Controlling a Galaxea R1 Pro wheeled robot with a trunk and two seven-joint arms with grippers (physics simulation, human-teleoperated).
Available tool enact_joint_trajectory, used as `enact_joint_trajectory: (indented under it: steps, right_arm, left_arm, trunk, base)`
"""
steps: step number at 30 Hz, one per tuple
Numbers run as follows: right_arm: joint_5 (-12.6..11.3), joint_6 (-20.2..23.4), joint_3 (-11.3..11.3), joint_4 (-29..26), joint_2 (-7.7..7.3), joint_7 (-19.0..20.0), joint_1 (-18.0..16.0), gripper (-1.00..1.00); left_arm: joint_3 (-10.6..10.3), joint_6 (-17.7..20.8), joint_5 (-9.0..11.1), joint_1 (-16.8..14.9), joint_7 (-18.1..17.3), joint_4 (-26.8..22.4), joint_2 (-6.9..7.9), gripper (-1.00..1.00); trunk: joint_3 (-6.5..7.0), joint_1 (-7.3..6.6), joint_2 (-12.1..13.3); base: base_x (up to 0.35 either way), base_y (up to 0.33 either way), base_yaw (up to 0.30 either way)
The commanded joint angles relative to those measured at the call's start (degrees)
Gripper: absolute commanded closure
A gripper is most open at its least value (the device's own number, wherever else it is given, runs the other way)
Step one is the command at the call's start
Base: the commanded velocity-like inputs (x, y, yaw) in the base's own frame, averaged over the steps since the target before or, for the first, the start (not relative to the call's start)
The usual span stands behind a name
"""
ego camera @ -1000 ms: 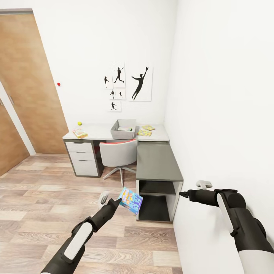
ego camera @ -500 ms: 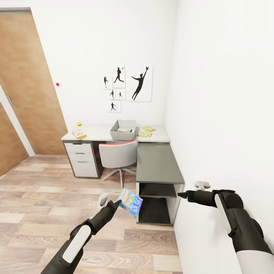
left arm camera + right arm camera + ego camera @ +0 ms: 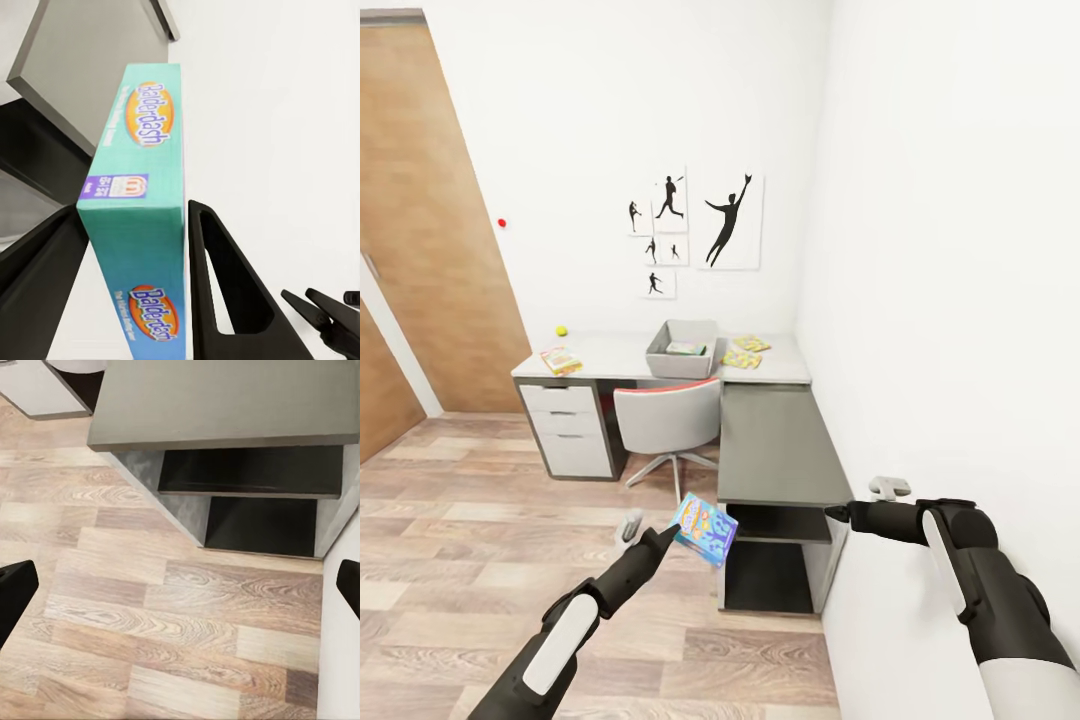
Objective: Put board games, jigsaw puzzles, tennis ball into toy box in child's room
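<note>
1. Closer now, the camera has advanced on the desk corner, so the table [image 3: 610, 358] and cabinet [image 3: 775, 440] sit a little larger and lower in the head view; both arms hold the same pose as a second ago.
2. Left gripper [image 3: 665, 533] clamps a blue game box [image 3: 703, 528], tilted, above the wood floor [image 3: 460, 560] near the cabinet's open shelves.
3. Seen from the left wrist, both fingers [image 3: 225, 285] press the box's [image 3: 139, 225] teal edge, lettered "Balderdash".
4. Right gripper [image 3: 838, 513] points toward the cabinet, close to the white wall [image 3: 960, 250]; in the right wrist view its fingertips [image 3: 15, 592] stand wide apart with floor [image 3: 165, 607] between them.
5. On the table, the toy box [image 3: 682, 351] sits above the chair [image 3: 665, 415], with something flat inside.
6. Two puzzles [image 3: 745, 352] lie just beside it toward the wall.
7. At the table's far end, a game box [image 3: 561, 360] lies over the drawers, the ball [image 3: 561, 330] near it.
</note>
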Motion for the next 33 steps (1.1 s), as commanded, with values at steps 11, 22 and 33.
enact_joint_trajectory:
  steps: [11, 22, 33]
  right_arm:
    - [-0.07, 0.31, -0.05, -0.03, 0.03, 0.09, -0.05, -1.0]
    - [-0.12, 0.31, -0.05, -0.03, 0.03, 0.09, -0.05, -1.0]
    - [-0.12, 0.31, 0.0, -0.07, 0.03, 0.09, -0.05, -1.0]
  left_arm:
    - [-0.1, 0.32, 0.6, -0.01, -0.19, -0.02, 0.06, 1.0]
    - [-0.1, 0.27, 0.6, -0.01, -0.18, -0.02, 0.12, 1.0]
    - [-0.1, 0.26, 0.53, -0.01, -0.2, -0.02, 0.14, 1.0]
  trunk:
    - [-0.12, 0.05, -0.12]
    - [-0.12, 0.05, -0.12]
    - [-0.12, 0.05, -0.12]
  base:
    - [0.054, 0.0, 0.0]
    - [0.146, 0.002, 0.0]
    - [0.304, 0.066, 0.0]
